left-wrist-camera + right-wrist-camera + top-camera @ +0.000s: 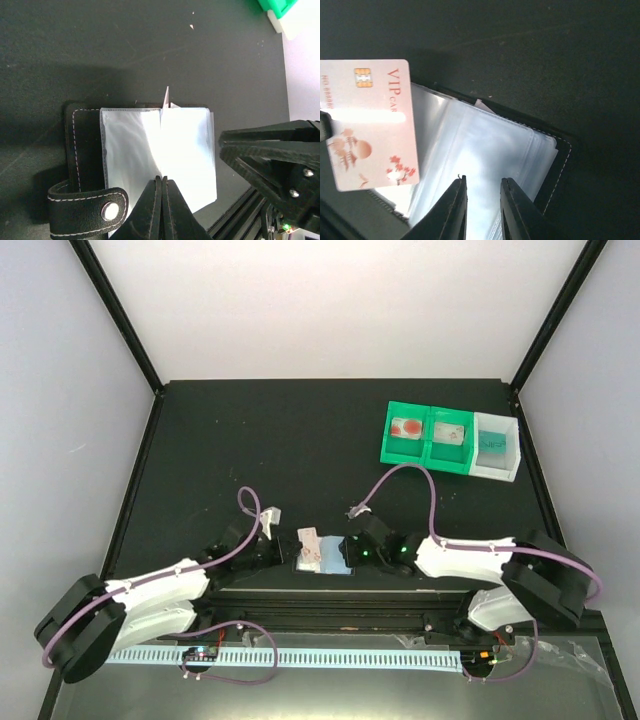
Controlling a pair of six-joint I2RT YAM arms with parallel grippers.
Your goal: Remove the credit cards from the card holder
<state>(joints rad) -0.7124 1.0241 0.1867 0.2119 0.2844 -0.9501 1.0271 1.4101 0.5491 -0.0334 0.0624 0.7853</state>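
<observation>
Left gripper (pixel 161 180) was clamped flat on a pink VIP card (pixel 370 125), edge-on in its own view, above the open card holder (pixel 82 145) at the near edge of the table (pixel 250 440). Right gripper (pixel 482 182), jaws slightly apart, sat over the clear sleeves (pixel 480 145). Judged: card light, stiff and slick, best pinched across its faces near one end; holder limp, apt to drag along unless pinned.
</observation>
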